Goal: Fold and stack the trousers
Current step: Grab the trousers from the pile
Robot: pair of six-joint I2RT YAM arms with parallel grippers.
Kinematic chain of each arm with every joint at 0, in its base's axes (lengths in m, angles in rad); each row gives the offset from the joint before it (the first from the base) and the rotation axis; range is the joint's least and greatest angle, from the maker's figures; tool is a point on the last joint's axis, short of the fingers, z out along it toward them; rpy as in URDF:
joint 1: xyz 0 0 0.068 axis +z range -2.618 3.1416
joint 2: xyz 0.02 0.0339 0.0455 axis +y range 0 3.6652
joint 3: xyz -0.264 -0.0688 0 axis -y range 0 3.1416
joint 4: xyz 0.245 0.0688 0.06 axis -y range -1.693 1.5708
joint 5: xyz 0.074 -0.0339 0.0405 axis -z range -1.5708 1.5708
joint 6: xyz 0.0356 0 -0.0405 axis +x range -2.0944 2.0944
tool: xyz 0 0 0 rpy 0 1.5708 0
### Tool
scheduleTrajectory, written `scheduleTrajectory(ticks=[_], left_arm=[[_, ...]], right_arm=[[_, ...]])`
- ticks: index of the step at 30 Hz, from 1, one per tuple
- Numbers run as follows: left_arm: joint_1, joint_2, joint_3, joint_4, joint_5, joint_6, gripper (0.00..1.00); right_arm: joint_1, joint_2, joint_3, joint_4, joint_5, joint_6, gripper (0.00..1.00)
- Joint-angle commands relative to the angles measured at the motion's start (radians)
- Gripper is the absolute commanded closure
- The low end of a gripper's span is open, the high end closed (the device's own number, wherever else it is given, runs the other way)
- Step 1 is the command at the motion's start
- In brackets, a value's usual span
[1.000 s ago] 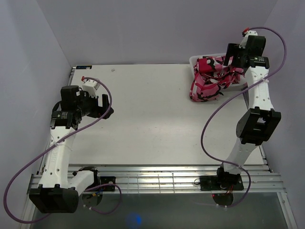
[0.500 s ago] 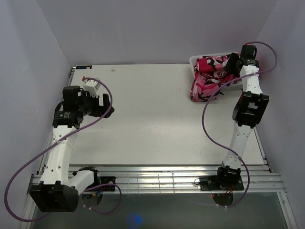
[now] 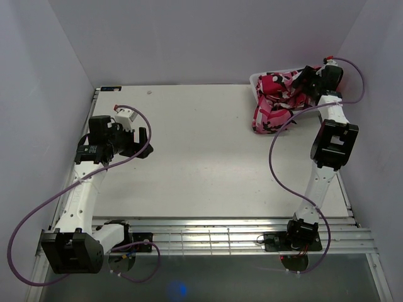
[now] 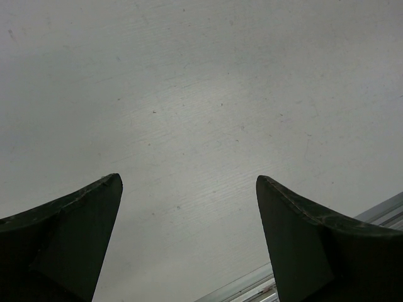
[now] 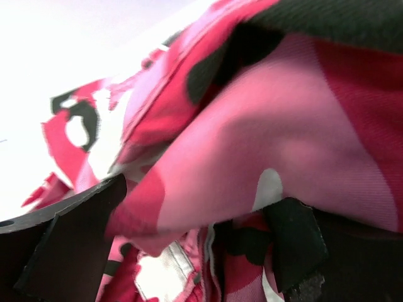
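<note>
The crumpled trousers (image 3: 277,104) of pink, red, white and black camouflage cloth lie heaped in a shallow white plastic tray (image 3: 254,79) at the far right corner of the pale grey flat worktop (image 3: 201,157). Part of them spills over the tray's near rim onto the surface. The right tool (image 3: 306,78) is pushed into the heap. Its wrist view shows it released, with the dark fingers (image 5: 69,245) spread wide and pink fabric bunched between them. The left tool (image 3: 140,139) hovers over bare worktop on the left side, well apart from the trousers. It is also released and holds nothing.
</note>
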Motion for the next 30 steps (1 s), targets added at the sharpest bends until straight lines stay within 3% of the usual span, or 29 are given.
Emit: scheduleTrajectory(ticks=[1,9,18,28,30], left_arm=[[0.000,-0.014,-0.003,0.021,0.034,0.003,0.02],[0.000,-0.025,-0.028,0.020,0.049,0.001,0.02],[0.000,-0.031,-0.040,0.035,0.060,0.001,0.02],[0.000,-0.031,-0.066,0.049,0.055,-0.019,0.02],[0.000,-0.034,-0.069,0.049,0.047,-0.019,0.02]], right_arm=[[0.014,-0.017,-0.009,0.189,-0.144,0.035,0.10],[-0.001,-0.198,-0.310,0.439,-0.236,0.267,0.10],[0.019,-0.160,-0.275,0.412,-0.043,0.347,0.10],[0.068,-0.021,-0.101,0.341,0.147,0.272,0.09],[0.076,0.010,-0.069,0.329,0.146,0.253,0.05]])
